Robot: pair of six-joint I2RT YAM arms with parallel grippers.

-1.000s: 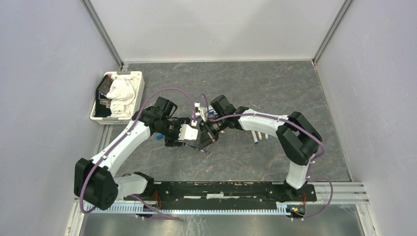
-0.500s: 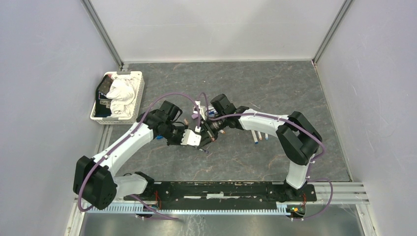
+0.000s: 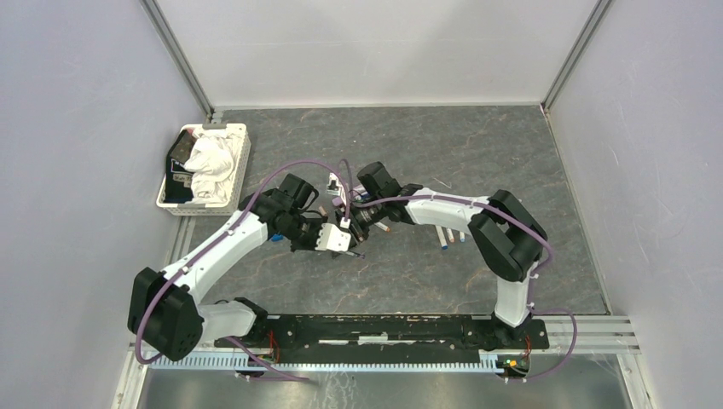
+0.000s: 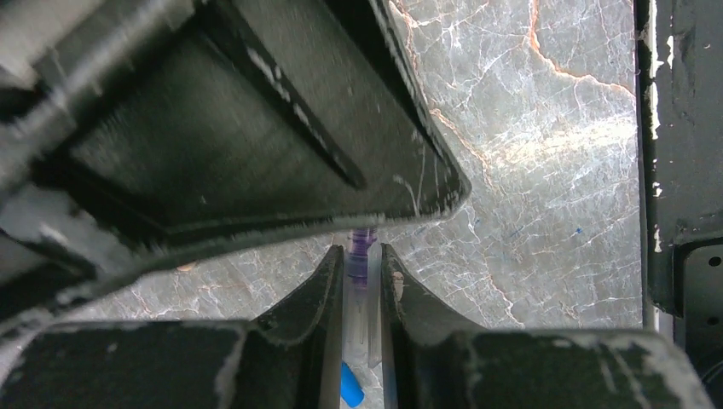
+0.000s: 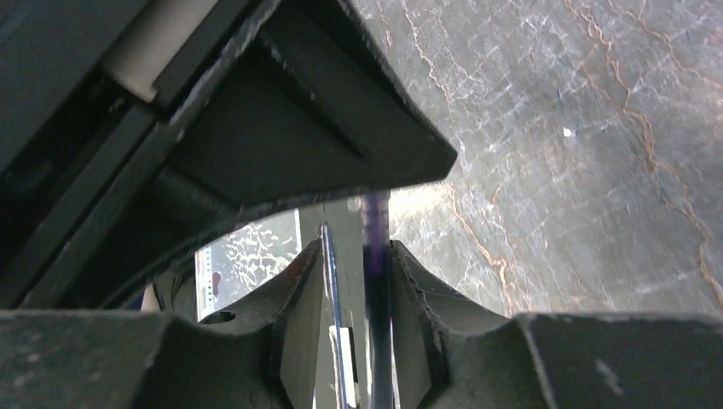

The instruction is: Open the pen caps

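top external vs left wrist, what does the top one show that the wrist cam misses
Only top external: the white slatted plastic basket holding a crumpled white cloth, both whole arms, and loose white pens lying on the table. Only left wrist: a slim pale pen with a purple end pinched in the left gripper, with a small blue cap below it. Both: the grey marbled tabletop.

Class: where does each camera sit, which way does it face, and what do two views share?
Top: above and behind the bases, looking down on the table; both arms show, left gripper and right gripper meeting.
Left wrist: on that wrist, looking along its fingers, shut on a purple-tipped pen.
Right wrist: likewise; its fingers flank a purple pen.
Shared: wrist views both show pen and marbled table.
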